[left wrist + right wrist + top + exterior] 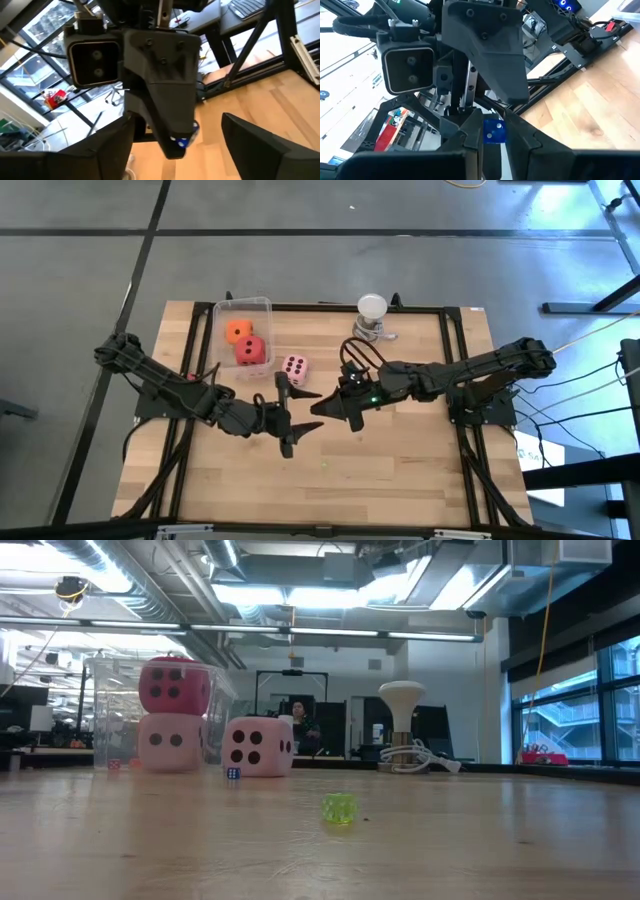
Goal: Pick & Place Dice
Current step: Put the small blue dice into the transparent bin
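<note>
"So where is the small blue die (493, 131)?"
"Pinched in the right gripper (178, 144), mid-air over the table's centre, apparently offered for handover. The left gripper (300, 415) faces it, fingers spread to receive."

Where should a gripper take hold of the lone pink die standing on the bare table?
Come from straight above and close on two opposite side faces of the pink die. It sits flat on the table, with its top face level and apart from the clear container, so the sides look free for fingers.
</note>
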